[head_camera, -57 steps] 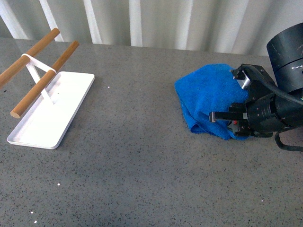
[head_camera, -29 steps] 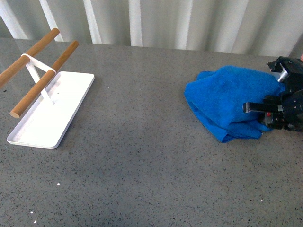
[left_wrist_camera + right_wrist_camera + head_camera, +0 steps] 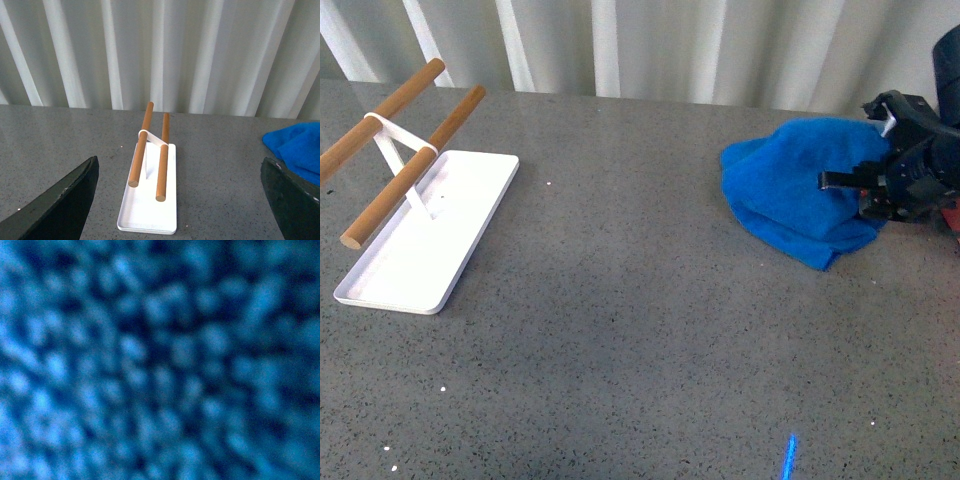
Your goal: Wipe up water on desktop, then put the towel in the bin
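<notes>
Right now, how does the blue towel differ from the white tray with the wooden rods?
The towel is bright blue, soft and crumpled; the tray is white, rigid and flat. In the front view the towel lies to the right, the tray to the left. The right gripper holds the towel; nothing grips the tray, which carries two wooden rods. Both rest on the desktop.

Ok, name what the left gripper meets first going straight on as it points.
Likely the flat white tray with two brown wooden rods, centred ahead of the open left gripper; depth is unclear.
</notes>
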Controlling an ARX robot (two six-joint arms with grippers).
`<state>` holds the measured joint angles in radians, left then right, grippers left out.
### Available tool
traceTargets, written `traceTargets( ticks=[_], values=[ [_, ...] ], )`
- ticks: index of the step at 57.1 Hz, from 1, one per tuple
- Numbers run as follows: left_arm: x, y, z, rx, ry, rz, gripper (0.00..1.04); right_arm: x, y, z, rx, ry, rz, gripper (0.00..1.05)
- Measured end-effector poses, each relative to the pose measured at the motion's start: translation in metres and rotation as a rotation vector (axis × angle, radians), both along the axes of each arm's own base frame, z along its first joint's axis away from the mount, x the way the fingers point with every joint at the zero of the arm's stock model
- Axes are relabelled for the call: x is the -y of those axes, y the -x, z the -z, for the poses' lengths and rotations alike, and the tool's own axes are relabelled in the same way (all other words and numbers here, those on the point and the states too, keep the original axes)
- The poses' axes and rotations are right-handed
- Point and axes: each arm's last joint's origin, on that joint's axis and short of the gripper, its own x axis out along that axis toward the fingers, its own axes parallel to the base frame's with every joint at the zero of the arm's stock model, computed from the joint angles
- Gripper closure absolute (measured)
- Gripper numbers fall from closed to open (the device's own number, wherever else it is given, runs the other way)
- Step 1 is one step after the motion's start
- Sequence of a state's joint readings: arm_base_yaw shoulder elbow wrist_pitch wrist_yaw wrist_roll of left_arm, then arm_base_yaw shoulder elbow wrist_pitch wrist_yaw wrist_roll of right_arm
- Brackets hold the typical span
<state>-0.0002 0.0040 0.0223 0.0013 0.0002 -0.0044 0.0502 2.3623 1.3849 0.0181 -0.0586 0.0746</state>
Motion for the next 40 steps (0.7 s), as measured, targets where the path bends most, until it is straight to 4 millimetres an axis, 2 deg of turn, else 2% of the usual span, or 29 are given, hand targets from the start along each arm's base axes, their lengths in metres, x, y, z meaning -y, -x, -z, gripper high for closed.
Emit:
traceTargets(
  ticks=[13,22,32,36,40],
  values=[
    [0.0,0.0,0.0,0.0,0.0,0.0,0.07,-0.036,-0.027,0.001,0.029,-0.042,-0.107,1.01],
    [0.0,0.0,0.0,0.0,0.0,0.0,0.07,-0.065,-0.029,0.002,0.025,-0.085,-0.178,1.01],
    [0.0,0.0,0.0,0.0,0.0,0.0,0.07,-0.1,-0.013,0.004,0.003,-0.129,-0.249,1.01],
    [0.0,0.0,0.0,0.0,0.0,0.0,0.07,-0.115,0.007,0.004,-0.027,-0.169,-0.293,1.01],
    [0.0,0.0,0.0,0.0,0.0,0.0,0.07,-0.121,0.028,0.004,-0.053,-0.182,-0.314,1.01]
  ],
)
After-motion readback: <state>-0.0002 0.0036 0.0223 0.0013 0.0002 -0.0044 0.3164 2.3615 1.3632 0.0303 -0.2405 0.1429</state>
